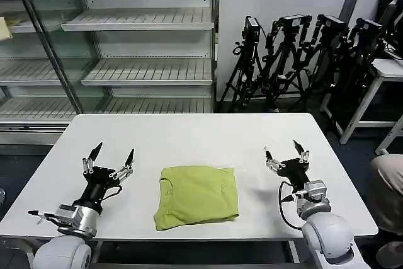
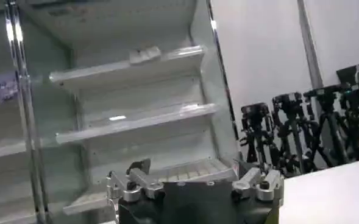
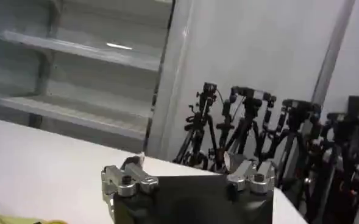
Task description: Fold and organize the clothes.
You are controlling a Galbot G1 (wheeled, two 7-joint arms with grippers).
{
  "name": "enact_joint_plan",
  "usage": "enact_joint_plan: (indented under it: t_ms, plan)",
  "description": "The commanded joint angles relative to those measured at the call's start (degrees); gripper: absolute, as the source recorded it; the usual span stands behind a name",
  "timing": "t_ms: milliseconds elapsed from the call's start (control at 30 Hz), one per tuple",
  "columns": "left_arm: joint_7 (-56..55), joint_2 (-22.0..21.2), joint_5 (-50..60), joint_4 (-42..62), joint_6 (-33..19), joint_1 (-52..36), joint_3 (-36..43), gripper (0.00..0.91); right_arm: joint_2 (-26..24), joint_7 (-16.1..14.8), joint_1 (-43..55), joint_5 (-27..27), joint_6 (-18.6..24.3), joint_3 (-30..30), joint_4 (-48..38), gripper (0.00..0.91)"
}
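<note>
Folded T-shirt (image 1: 198, 196) lies near the table's (image 1: 189, 137) front edge, neckline toward the robot's left. Left gripper (image 1: 111, 155) and right gripper (image 1: 286, 152) flank it, fingers spread wide, bare tabletop between.

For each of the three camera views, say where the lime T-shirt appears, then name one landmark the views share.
Head view: the folded T-shirt lies on the white table, between the two grippers.
Left wrist view: the shirt is not in this picture.
Right wrist view: a yellow-green sliver at the picture's lower corner.
Shared landmark: the black tripods against the wall.
</note>
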Motion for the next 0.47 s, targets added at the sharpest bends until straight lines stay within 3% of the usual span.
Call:
enact_joint_plan:
  t_ms: [33, 467]
  plan:
    - [0.21, -0.83, 1.55, -2.89, 0.27, 1.85, -1.66, 0.907, -0.90, 0.85, -0.94, -1.57, 1.78, 1.21, 1.60, 0.907]
    - [3.16, -2.05, 10.06, -0.82, -6.41, 3.30, -1.78, 0.907, -1.44, 0.77, -3.39, -1.78, 2.88, 2.20, 3.27, 0.907]
